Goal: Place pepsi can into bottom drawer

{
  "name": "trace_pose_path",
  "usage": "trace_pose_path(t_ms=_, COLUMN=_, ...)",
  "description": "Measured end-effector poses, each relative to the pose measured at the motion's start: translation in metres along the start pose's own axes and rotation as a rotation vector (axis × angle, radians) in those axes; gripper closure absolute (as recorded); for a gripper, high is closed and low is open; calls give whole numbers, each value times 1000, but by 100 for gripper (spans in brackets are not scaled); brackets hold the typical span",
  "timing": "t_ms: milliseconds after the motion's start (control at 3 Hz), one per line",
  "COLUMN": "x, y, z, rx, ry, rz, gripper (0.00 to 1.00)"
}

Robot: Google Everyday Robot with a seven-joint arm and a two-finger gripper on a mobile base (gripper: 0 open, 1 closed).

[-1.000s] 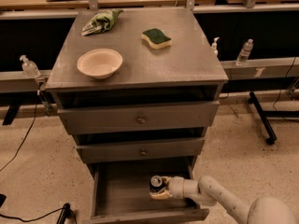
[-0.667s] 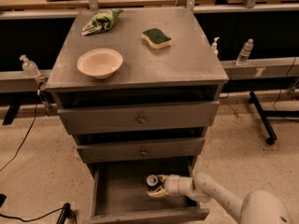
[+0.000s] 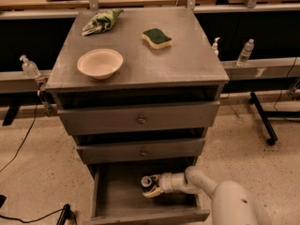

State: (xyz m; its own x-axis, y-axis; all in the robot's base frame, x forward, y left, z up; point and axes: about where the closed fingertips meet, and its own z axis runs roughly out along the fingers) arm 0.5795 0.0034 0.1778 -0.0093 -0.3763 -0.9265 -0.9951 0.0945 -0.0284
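Observation:
The bottom drawer (image 3: 117, 200) is pulled open at the foot of the grey cabinet. My gripper (image 3: 151, 186) reaches into it from the right and is shut on the pepsi can (image 3: 146, 182), a small dark can with a silver top. The can stands upright at about the middle of the drawer, near the back, low over or on the drawer floor; I cannot tell which. My white arm (image 3: 225, 200) comes in from the lower right.
On the cabinet top (image 3: 187, 64) are a cream bowl (image 3: 100, 63), a green and yellow sponge (image 3: 157, 37) and a green bag (image 3: 101, 21). The two upper drawers (image 3: 140, 120) are shut. Bottles (image 3: 245, 52) stand on ledges beside the cabinet. Cables lie on the floor at left.
My gripper has moved the can to the left, further into the bottom drawer. Nothing on the cabinet top has moved.

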Motion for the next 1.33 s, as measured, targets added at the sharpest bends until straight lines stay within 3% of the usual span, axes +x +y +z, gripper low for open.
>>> trace_pose_path(t_ms=333, x=4, y=1, z=14, rx=-68, ry=-21, rz=-3, gripper=100)
trace_pose_path(t_ms=1333, x=3, y=3, z=21, rx=-85, ry=-30, rz=-5, gripper=30)
